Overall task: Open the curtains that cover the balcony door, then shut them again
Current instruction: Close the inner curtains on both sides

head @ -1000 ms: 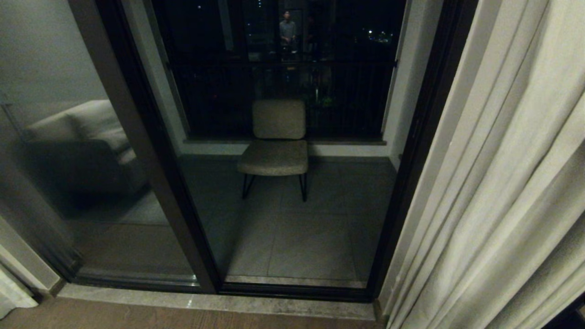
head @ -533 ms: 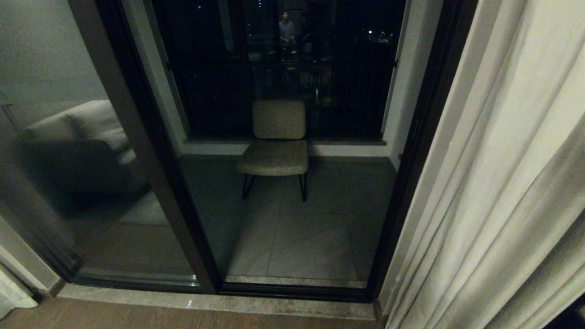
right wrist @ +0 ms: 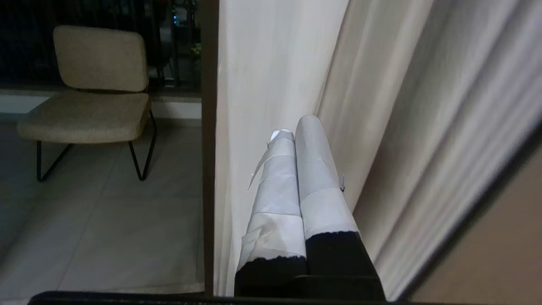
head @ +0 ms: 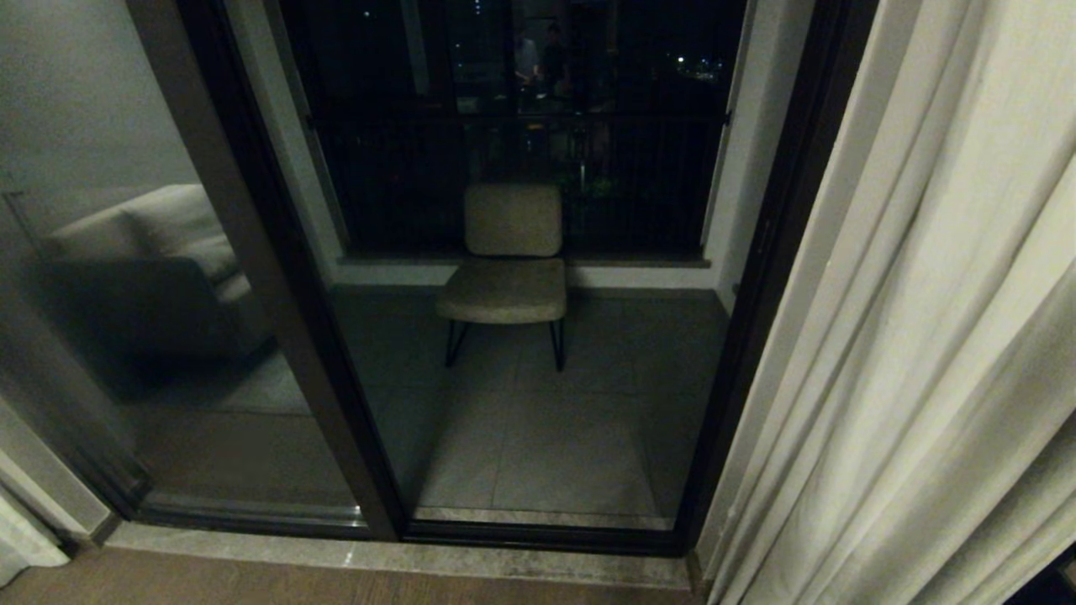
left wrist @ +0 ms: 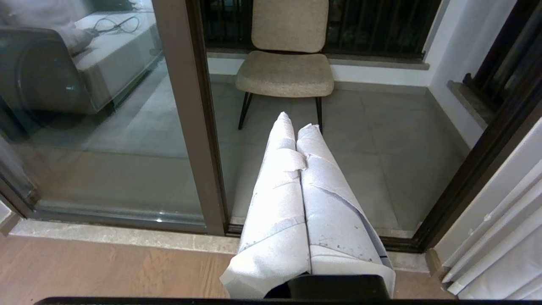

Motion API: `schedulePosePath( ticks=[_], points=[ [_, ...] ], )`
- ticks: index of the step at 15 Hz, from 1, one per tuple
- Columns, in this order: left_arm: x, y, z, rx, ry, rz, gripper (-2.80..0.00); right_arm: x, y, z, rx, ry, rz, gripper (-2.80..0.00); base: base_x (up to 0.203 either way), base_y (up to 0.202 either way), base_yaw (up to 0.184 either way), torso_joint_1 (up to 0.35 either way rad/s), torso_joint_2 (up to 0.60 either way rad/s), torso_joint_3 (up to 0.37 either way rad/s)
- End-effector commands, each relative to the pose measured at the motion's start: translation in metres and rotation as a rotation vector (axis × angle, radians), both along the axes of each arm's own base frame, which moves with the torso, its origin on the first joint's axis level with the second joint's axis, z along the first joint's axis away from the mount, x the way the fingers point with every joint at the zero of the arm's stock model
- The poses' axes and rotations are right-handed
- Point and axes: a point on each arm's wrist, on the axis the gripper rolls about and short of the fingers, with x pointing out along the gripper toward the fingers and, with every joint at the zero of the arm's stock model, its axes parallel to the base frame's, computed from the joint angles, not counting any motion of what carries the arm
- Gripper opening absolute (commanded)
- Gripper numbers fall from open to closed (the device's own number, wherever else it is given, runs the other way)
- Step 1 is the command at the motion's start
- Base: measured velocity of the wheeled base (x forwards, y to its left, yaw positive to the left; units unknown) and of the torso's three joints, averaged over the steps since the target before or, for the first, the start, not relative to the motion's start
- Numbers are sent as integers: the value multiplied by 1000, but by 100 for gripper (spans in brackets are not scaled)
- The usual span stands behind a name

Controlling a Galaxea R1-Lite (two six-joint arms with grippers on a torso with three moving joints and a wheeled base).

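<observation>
You see 1 beige chair (head: 510, 270) on the grey tiled balcony floor (head: 572, 437). Behind it runs a dark railing (head: 403, 176).

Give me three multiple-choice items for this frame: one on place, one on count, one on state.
1. Where are the curtains in the head view?
A. Gathered at the right of the balcony door
B. Drawn across the glass
C. Bunched at the left

2. How many chairs stand on the balcony?
A. None
B. One
C. Three

3. How do the right end effector fingers stand?
A. Spread wide
B. Clamped on a chair leg
C. Shut together, empty, against the curtain

Answers:
1 A: the pleats hang right of the dark frame and the glass is uncovered.
2 B: a single beige chair shows behind the glass.
3 C: the right wrist view shows both taped fingers touching, with no fabric between them.
</observation>
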Motion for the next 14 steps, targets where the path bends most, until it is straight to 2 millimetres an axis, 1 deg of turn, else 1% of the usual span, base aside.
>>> schedulePosePath(
  ticks=[1, 5, 8, 10, 13, 14],
  points=[
    [0, 0, 0, -1, 0, 1, -280, -23, 11, -20, -44, -33, 8, -280, 0, 0, 0, 0, 0, 0],
    [0, 0, 0, -1, 0, 1, -280, -45, 18, -36, -69, -19, -27, -280, 0, 0, 0, 0, 0, 0],
    [0, 0, 0, -1, 0, 1, -280, -57, 20, -54, -70, 47, -19, -280, 0, 0, 0, 0, 0, 0],
    [0, 0, 0, -1, 0, 1, -280, -58, 19, -64, -46, 135, -34, -280, 0, 0, 0, 0, 0, 0],
    [0, 0, 0, -1, 0, 1, -280, -58, 20, -74, 11, 222, 25, -280, 0, 0, 0, 0, 0, 0],
    [0, 0, 0, -1, 0, 1, -280, -59, 20, -76, 29, 232, 72, -280, 0, 0, 0, 0, 0, 0]
  ],
)
